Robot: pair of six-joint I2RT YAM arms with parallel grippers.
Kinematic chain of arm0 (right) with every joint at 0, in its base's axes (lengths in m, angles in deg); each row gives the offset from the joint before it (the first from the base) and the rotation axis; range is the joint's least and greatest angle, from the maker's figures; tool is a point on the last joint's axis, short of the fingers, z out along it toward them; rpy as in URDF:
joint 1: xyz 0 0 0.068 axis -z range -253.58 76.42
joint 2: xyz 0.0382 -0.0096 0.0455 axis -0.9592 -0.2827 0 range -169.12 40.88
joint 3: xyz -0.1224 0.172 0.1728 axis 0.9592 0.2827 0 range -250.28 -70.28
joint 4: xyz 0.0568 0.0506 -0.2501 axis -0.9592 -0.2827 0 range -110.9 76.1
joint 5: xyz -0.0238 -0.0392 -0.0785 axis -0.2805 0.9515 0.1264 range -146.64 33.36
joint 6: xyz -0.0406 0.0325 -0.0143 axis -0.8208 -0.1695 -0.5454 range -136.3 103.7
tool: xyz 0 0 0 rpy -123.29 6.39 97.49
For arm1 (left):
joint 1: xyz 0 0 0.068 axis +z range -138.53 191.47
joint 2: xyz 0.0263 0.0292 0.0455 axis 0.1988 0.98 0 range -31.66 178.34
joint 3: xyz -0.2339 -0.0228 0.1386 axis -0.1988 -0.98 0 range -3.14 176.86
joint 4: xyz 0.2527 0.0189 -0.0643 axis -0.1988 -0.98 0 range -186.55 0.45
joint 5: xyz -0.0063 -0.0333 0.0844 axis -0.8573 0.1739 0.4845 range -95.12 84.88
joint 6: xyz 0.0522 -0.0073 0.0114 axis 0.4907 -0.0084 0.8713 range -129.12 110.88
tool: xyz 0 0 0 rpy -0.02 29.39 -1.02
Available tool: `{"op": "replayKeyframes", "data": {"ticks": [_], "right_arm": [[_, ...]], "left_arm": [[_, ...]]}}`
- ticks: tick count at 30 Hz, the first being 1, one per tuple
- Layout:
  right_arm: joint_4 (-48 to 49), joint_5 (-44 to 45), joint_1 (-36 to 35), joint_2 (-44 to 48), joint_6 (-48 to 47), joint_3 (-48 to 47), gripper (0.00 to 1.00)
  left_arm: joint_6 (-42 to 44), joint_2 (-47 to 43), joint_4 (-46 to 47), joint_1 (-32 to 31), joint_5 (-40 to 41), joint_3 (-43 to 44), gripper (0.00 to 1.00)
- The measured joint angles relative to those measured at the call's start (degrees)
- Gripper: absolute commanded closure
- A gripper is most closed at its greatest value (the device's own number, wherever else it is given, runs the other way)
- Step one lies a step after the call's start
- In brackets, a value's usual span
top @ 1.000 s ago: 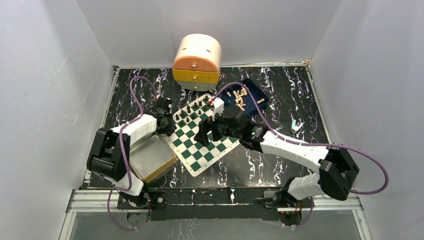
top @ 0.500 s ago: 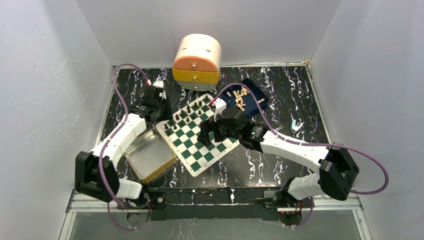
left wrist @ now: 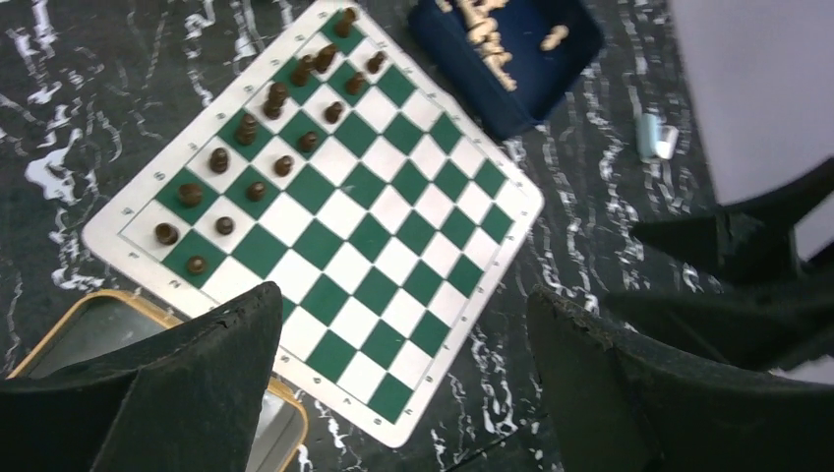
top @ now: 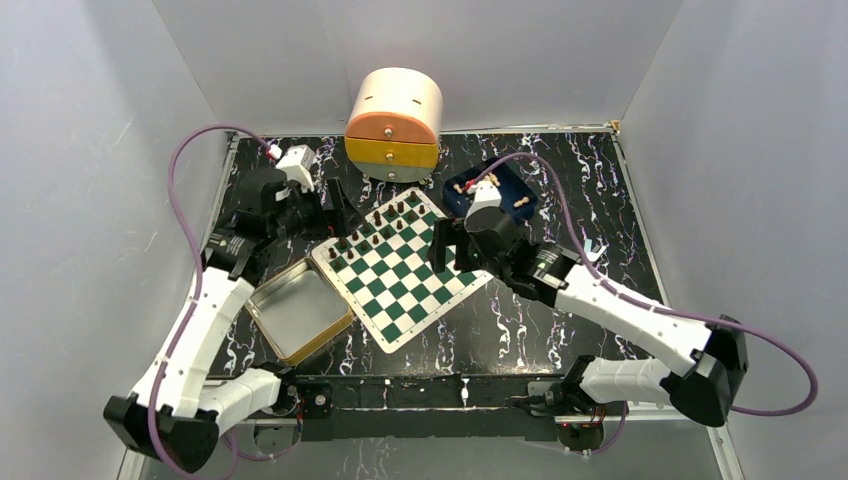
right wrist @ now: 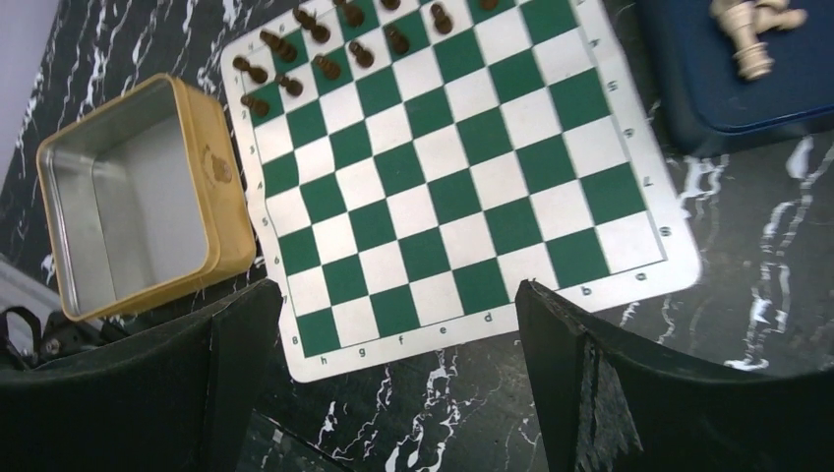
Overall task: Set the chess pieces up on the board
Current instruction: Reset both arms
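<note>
Chess pieces (left wrist: 246, 128), dark brown: 16, upright in 2 rows of 8 on the squares along 1 edge of the board (left wrist: 393, 246), the edge toward the left arm and the back of the table.

Pale beige pieces (left wrist: 487, 20): lying loose in a dark blue tray (left wrist: 536, 84), just beyond the board's far corner.

Left gripper (left wrist: 403, 303): released, jaws spread wide with nothing between them, raised above the table at the board's left side.

Right gripper (right wrist: 398, 290): likewise spread wide and holding nothing, raised over the right part of the board, just in front of the blue tray.

Tan-rimmed tin (right wrist: 231, 197): open side up, metal floor showing, just beside the board's near-left edge.

Round wooden drawer box (top: 393, 120): at the back of the table, behind the board.
</note>
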State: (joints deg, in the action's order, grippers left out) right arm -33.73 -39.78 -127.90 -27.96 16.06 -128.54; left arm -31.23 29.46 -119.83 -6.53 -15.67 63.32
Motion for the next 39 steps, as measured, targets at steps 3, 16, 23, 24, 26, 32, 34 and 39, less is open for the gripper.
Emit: {"op": "replayKeyframes", "data": {"ticks": [3, 16, 23, 24, 26, 32, 34, 39], "right_arm": [[-3.69, 4.07, 0.11, 2.89, 0.5, -1.95, 0.01], [-10.64, 9.57, 0.22, 14.34, 1.36, -4.66, 0.01], [-10.62, 9.55, 0.22, 17.86, 2.95, -4.52, 0.01], [-10.64, 9.55, 0.22, 17.99, 3.15, -4.52, 0.01], [-10.64, 9.53, 0.22, 17.99, 3.45, -4.48, 0.01], [-10.8, 9.46, 0.22, 17.99, 3.78, -3.61, 0.01], [-10.75, 9.35, 0.22, 18.01, 3.89, -3.43, 0.01], [-10.73, 9.33, 0.22, 17.9, 3.91, -3.06, 0.01]], "left_arm": [[-0.83, -3.89, -0.11, 0.0, -3.43, -0.17, 0.09], [-9.68, -15.13, 6.62, 0.02, -8.22, -12.46, 0.07], [-15.45, -20.35, 11.96, 0.04, -9.94, -20.98, 0.07], [-15.78, -20.46, 12.28, 0.04, -10.05, -21.16, 0.07], [-16.35, -20.46, 13.29, 0.04, -10.43, -21.2, 0.07], [-16.52, -20.7, 14.95, 0.04, -11.1, -21.2, 0.07], [-16.55, -20.74, 14.95, 0.04, -11.13, -21.2, 0.07], [-16.5, -20.76, 14.95, 0.04, -10.75, -21.2, 0.07]]}}
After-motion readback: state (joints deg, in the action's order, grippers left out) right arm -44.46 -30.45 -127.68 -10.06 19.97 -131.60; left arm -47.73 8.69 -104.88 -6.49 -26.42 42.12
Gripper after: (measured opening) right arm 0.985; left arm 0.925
